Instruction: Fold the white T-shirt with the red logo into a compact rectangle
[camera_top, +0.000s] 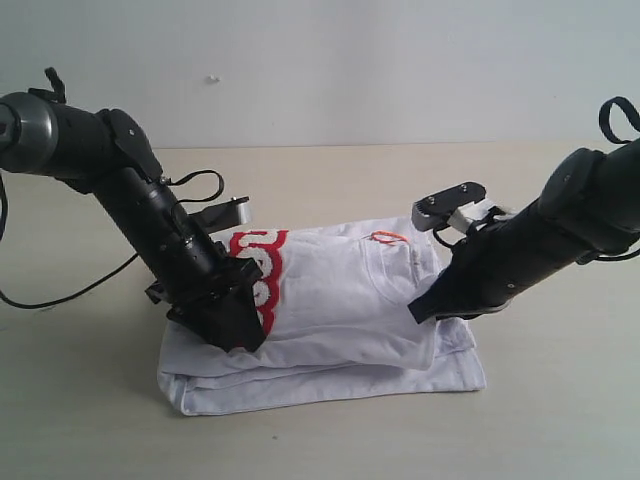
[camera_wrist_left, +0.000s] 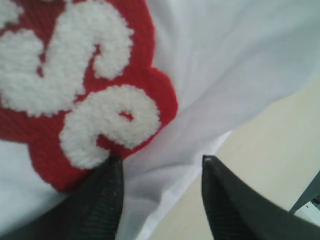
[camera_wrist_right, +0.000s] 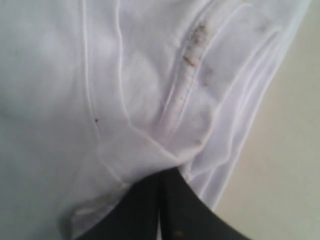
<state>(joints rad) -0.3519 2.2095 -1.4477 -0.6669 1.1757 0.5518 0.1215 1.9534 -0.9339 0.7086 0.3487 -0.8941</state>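
While left jaws stand half open touching red logo (camera_wrist_left: 47, 150), right jaws closed, pinching white T-shirt (camera_wrist_right: 50, 75)

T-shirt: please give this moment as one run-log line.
T-shirt partly folded on table | left fingers open, beside red logo at shirt edge | right fingers shut, tips on cloth

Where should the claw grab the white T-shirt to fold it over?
Probably the thin stacked edge beside the red logo, coming in from the left of the exterior view. There the layers of the white T-shirt end in a free edge that jaws can slip around. The left claw stands open over it.
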